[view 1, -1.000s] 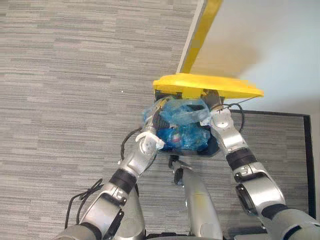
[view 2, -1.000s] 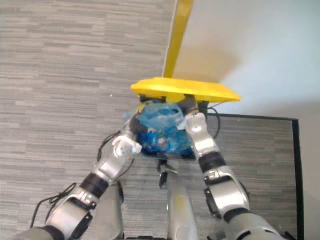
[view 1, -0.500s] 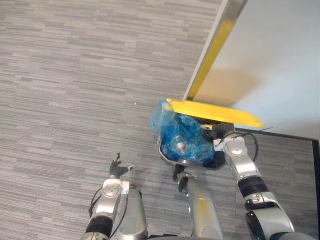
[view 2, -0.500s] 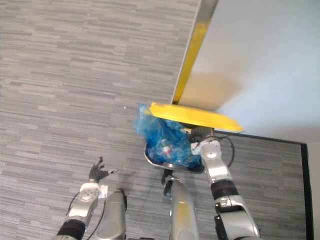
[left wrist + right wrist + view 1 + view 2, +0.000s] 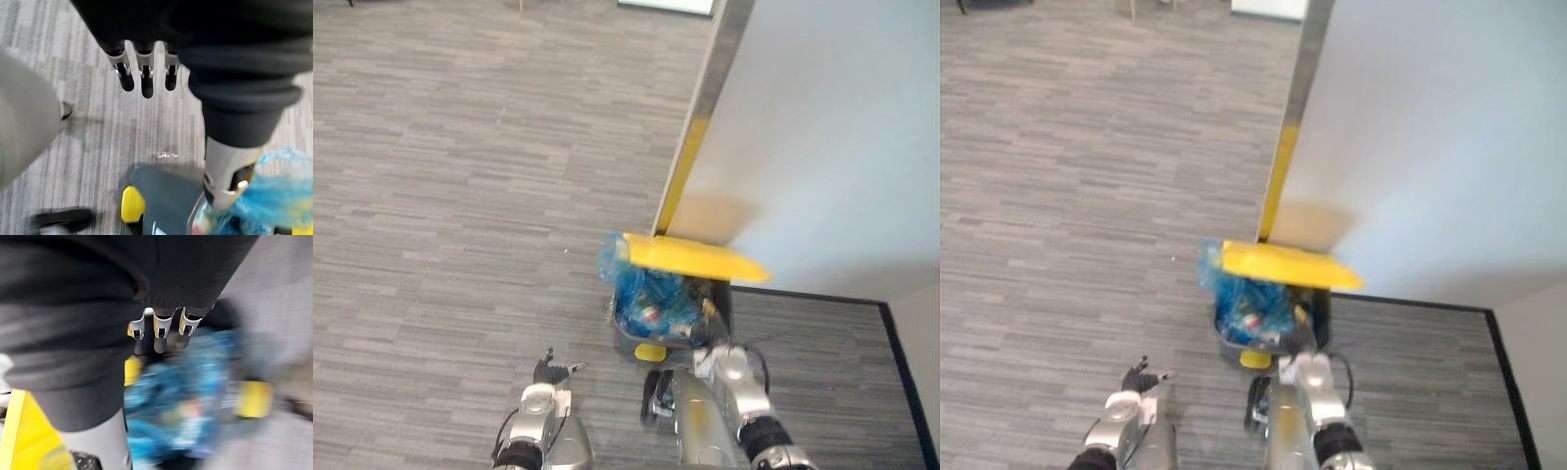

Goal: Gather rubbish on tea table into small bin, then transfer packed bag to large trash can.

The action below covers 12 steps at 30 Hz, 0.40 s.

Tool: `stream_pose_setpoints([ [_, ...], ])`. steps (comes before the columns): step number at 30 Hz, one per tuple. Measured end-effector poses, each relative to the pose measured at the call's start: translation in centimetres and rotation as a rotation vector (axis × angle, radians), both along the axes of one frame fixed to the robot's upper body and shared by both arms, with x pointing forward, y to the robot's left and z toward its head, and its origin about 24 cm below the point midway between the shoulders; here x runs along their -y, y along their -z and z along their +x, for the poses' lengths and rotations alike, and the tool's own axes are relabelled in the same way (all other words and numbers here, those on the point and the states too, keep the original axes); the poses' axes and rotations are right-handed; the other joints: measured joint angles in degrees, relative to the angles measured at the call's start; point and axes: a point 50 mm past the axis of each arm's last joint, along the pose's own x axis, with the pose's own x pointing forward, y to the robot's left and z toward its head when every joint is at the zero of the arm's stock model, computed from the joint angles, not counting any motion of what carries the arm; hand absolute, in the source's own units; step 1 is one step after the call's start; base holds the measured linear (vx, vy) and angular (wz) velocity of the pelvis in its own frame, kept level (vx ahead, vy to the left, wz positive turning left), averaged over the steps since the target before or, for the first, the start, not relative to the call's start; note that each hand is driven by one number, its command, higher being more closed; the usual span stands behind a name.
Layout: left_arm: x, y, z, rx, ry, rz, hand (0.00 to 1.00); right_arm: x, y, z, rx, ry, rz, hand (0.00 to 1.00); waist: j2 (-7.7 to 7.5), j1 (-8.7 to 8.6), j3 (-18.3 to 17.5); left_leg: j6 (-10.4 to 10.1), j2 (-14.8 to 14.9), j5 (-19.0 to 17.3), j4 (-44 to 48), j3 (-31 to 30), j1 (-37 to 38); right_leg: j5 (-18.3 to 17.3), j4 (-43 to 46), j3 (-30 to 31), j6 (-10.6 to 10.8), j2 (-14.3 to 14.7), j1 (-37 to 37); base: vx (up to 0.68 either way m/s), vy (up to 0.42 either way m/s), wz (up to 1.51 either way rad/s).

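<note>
grey carpet floor (image 5: 440,196) runs up to a pale wall (image 5: 832,137); against it stands the large dark trash can (image 5: 721,299), its yellow lid (image 5: 690,258) raised; the blue rubbish bag (image 5: 651,299) sits inside the can, bulging over the rim. the right hand (image 5: 1295,367) hovers at the can's near edge, fingers (image 5: 159,333) straight, holding nothing; the left hand (image 5: 538,399) hangs over carpet, well apart, fingers (image 5: 146,73) spread open.

Thin, crinkly, translucent blue plastic bag (image 5: 649,299); smooth matt yellow lid (image 5: 697,260) at frame centre; grey floor (image 5: 450,196) looks like coarse, streaked carpet.
</note>
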Motion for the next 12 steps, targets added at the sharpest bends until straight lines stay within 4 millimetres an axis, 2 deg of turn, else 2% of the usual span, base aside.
stream_pose_setpoints([
  [1,0.7,0.3,-0.3,-0.016,-0.019,-0.029,0.0,0.8,0.8,-1.1,-0.053,0.023,-0.013,0.0,1.08,0.77,-0.9,1.68,-0.18,0.99,-1.26,1.52,-1.04,-1.52,-9.88,0.22,-0.73,2.17,3.55,-0.01,-0.006,-1.03],
  [2,0.8,0.4,-0.5,-0.019,-0.056,-0.047,0.0,1.2,1.2,-1.6,-0.08,0.05,-0.016,0.0,1.11,0.8,-1.47,2.32,-0.31,3.0,-4.14,4.57,-0.06,-3.5,-6.64,-0.85,-4.04,0.59,4.17,0.04,0.004,-0.91],
  [3,1.0,0.7,-0.6,-0.045,-0.065,-0.057,0.0,1.7,2.0,-3.2,-0.145,0.092,-0.018,0.0,0.01,-0.42,-1.84,1.19,-2.04,4.91,-6.31,5.51,0.73,-7.21,-11.82,0.34,-4.05,-0.13,8.13,0.0,-0.041,-0.68],
  [5,1.8,1.0,-0.8,-0.069,-0.058,-0.079,0.0,3.3,2.6,-4.9,-0.204,0.139,-0.047,0.0,2.09,-0.52,-2.83,2.43,-0.99,6.68,-10.24,6.6,2.72,-3.91,-17.68,0.64,-5.97,1.86,9.88,-0.08,-0.058,-0.4],
  [6,1.8,1.1,-1.0,-0.077,-0.059,-0.083,0.0,3.7,2.7,-5.2,-0.217,0.164,-0.046,0.0,2.24,-0.51,-3.51,2.98,-1.12,7.04,-11.31,6.59,3.5,-3.34,-18.91,0.71,-6.16,2.14,10.53,-0.08,-0.007,-0.23],
  [8,1.4,1.4,-1.7,-0.089,-0.116,-0.096,0.0,4.3,3.2,-6.5,-0.263,0.201,-0.054,0.0,2.6,-0.54,-5.01,3.41,-1.26,7.92,-14.18,6.75,5.25,-2.75,-20.89,1.49,-5.53,3.02,11.0,-0.07,-0.017,-0.17],
  [12,1.1,2.0,-3.1,-0.128,-0.16,-0.112,0.0,5.1,3.3,-7.2,-0.289,0.259,-0.05,0.0,3.47,-0.68,-6.28,4.13,-2.58,9.96,-18.19,6.83,6.32,-0.15,-24.31,2.71,-4.54,3.03,11.59,-0.04,0.045,-0.07],
])
